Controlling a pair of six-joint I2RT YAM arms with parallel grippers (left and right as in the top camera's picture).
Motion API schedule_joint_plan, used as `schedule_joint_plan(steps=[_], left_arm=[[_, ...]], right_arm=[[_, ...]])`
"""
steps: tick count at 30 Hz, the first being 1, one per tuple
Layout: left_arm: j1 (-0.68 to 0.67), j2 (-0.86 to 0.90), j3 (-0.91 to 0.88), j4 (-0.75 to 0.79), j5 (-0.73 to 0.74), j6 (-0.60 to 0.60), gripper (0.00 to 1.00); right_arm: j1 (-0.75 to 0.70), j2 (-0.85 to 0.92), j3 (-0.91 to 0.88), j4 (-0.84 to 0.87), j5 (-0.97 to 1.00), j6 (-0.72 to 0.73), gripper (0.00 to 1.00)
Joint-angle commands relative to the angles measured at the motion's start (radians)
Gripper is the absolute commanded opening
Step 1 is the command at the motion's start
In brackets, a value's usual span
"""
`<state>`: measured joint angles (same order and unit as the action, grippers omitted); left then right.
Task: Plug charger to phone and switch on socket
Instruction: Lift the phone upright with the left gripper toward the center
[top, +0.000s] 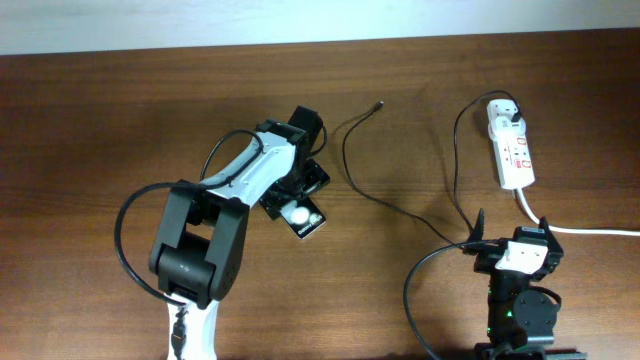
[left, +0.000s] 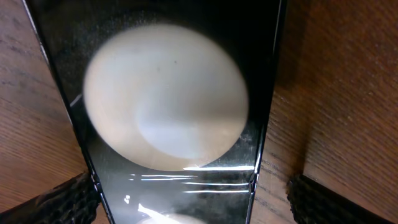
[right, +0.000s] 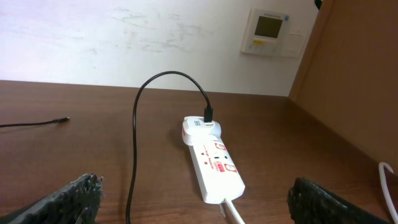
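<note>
Left gripper (left: 189, 186) spread astride phone (left: 168, 93), arm half-hiding it overhead; right gripper (right: 196, 185) spread before socket (right: 214, 165), charger (right: 134, 143) looping beside.

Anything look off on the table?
Nothing damaged or spilled. Charger plug lies loose, apart from the phone, which sits skewed to the table edge. Adapter is in the power strip.

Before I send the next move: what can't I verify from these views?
1. Phone port: overhead, the left arm covers most of the phone; left wrist, glare and the frame edges hide it.
2. Socket switch positions: too small overhead, unreadable in the right wrist view.
3. Charger plug orientation: tiny in both overhead and right wrist.
</note>
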<state>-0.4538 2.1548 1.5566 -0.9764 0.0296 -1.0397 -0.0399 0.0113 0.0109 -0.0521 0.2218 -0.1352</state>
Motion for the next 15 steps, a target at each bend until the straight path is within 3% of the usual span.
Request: schedule_joint_plan(steps=[1, 3, 6, 8, 15], left_arm=[[0.008, 0.039, -0.008, -0.002, -0.064, -0.002, 0.99], [0.007, 0.039, -0.014, -0.002, -0.082, -0.006, 0.99], [0.007, 0.039, -0.015, -0.013, -0.082, -0.006, 0.80], [0.007, 0.039, -0.015, -0.033, -0.082, -0.006, 0.75], [0.008, 0.037, -0.005, -0.062, -0.079, 0.071, 0.68]], right_arm=[[-0.007, -0.006, -0.005, -0.006, -0.002, -0.003, 0.99], [-0.007, -0.006, -0.005, -0.006, -0.002, -0.003, 0.99], [-0.007, -0.006, -0.005, -0.006, -0.002, -0.003, 0.99], [-0.007, -0.006, -0.005, -0.006, -0.002, -0.003, 0.99], [-0.007, -0.006, -0.005, -0.006, -0.002, -0.003, 0.99]])
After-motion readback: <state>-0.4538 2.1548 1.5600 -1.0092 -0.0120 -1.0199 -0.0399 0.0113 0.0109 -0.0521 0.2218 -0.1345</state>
